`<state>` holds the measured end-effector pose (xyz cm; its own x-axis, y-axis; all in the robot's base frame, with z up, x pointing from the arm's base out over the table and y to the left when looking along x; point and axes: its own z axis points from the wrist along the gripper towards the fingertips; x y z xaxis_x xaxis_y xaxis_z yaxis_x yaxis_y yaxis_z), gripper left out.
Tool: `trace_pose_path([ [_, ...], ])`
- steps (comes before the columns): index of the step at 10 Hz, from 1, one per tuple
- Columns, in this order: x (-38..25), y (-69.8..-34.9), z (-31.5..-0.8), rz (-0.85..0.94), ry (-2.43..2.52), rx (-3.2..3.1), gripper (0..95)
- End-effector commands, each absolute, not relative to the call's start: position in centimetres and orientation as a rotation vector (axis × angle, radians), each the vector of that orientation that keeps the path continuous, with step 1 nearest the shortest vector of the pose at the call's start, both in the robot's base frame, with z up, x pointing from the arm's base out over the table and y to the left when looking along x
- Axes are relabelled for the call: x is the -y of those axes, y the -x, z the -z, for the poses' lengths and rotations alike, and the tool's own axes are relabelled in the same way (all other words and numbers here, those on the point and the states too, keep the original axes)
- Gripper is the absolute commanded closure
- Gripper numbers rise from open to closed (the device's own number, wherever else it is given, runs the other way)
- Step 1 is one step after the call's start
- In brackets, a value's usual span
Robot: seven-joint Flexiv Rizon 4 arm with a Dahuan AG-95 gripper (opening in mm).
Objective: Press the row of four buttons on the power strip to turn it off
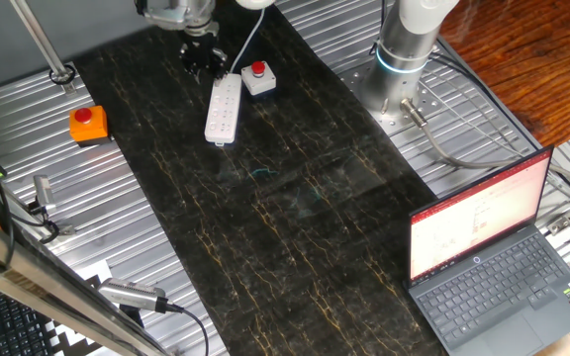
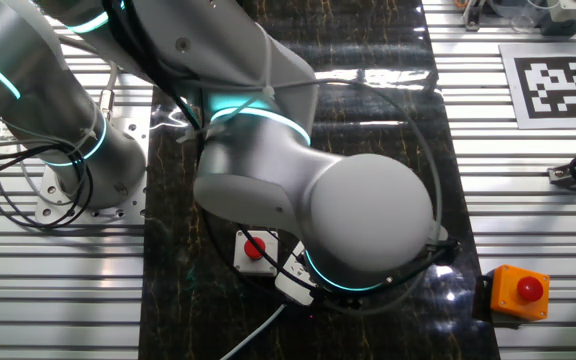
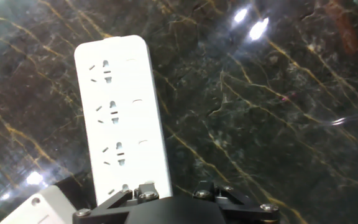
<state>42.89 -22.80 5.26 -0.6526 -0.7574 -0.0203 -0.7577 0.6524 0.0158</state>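
The power strip (image 1: 223,109) is a long white bar lying on the dark marbled mat, its cord leading off at the far end. In the hand view the power strip (image 3: 122,118) runs up from the bottom edge, with sockets along its face. Three of the four buttons (image 3: 137,100) show as tiny pale switches along its right side. The fourth is hidden under the hand. My gripper (image 1: 203,59) hangs just above the strip's far end, left of the cord. Only the gripper's dark linkage (image 3: 176,202) shows at the hand view's bottom edge, over the strip's near end. Its fingertips are hidden.
A small white box with a red button (image 1: 258,78) sits right beside the strip's far end. An orange box with a red button (image 1: 88,123) stands on the ribbed metal at the left. An open laptop (image 1: 493,252) sits at the front right, and the robot's base (image 1: 404,54) is at the back right.
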Motion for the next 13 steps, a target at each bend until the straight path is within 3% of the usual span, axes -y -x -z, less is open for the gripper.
trace_pose_path([
  [1, 22.76, -42.74, -5.50, -0.036, 1.319, -2.837, 57.0],
  [13, 22.76, -42.74, -5.50, -0.009, 1.374, -2.832, 57.0],
])
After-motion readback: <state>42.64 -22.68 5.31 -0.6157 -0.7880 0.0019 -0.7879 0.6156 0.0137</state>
